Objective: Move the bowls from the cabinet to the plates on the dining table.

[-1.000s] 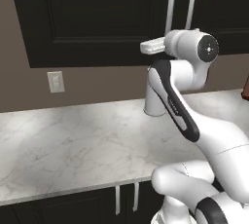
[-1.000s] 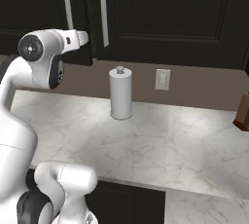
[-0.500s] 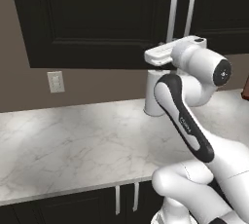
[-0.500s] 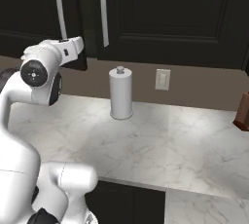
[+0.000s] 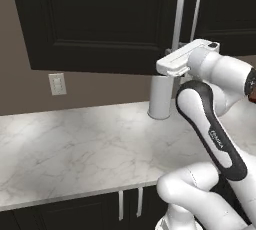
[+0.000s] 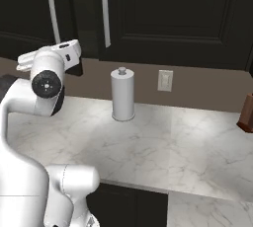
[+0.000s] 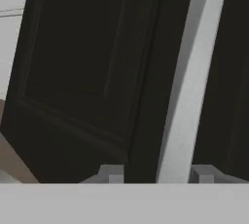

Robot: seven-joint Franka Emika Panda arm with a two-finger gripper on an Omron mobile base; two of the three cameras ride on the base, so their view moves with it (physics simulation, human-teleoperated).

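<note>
The left cabinet (image 5: 95,21) door is partly open; the left door's silver bar handle (image 7: 192,79) stands between the spread fingertips of the gripper (image 7: 158,173), with dark door panel close behind it. Below, the marble counter (image 5: 75,149) offers open surface, interrupted by a white paper-towel roll (image 6: 122,94) standing against the back wall beneath the handles.

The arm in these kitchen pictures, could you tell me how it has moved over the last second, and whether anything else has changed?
The arm's hand has drawn back from the cabinet, pulling the left door by the silver bar handle, which now stands between its open fingertips; nothing is gripped yet. The left door has swung partly open, and the paper towel roll, wall outlet and marble counter are unchanged.
</note>
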